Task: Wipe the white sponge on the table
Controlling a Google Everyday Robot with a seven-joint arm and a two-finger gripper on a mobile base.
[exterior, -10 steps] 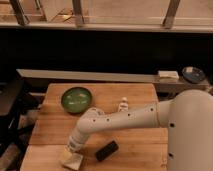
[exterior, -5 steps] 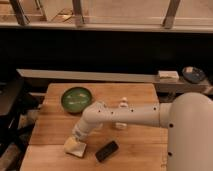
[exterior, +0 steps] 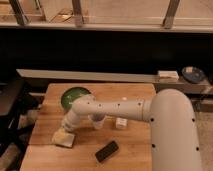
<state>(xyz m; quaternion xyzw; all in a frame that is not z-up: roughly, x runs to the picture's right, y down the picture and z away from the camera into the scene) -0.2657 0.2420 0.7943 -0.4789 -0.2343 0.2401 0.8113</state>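
Observation:
The white sponge (exterior: 63, 138) lies flat on the table (exterior: 135, 150) near its left edge. My gripper (exterior: 67, 128) reaches down from the right onto the sponge's top and is shut on it, pressing it against the wood. The white arm stretches across the middle of the table and hides part of the surface behind it.
A green bowl (exterior: 75, 97) stands at the back left of the table, just behind the arm. A black bar (exterior: 107, 151) lies at the front middle. A white bottle (exterior: 98, 121) and a small white object (exterior: 121, 122) sit beneath the arm. A ledge runs behind the table.
The gripper has slid the sponge from the front of the table towards the back and a little left. The black bar and bowl have not moved.

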